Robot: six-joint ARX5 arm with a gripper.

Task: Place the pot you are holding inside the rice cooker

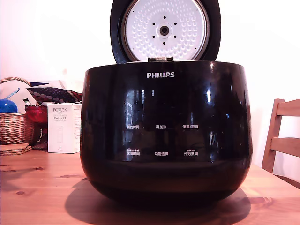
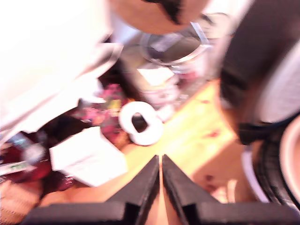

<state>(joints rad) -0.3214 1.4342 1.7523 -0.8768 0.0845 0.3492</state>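
While my black claw (image 2: 161, 164) hangs with fingertips pressed together, nothing between them, large glossy black Philips rice cooker (image 1: 165, 131) sits on wooden surface (image 1: 37, 197), hinged lid with dimpled silver-white inner plate (image 1: 164, 30) raised. Black inner pot not visible in either view. White box (image 1: 63, 127), wicker basket (image 1: 14, 126) at exterior view's left.

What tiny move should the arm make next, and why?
Probably draw the arm clear of the cooker and stop. The gripper looks shut with nothing between its fingers, and no pot shows in it. The rice cooker stands with its lid up. Neither view shows its whole inside, so I cannot tell whether the pot sits there.
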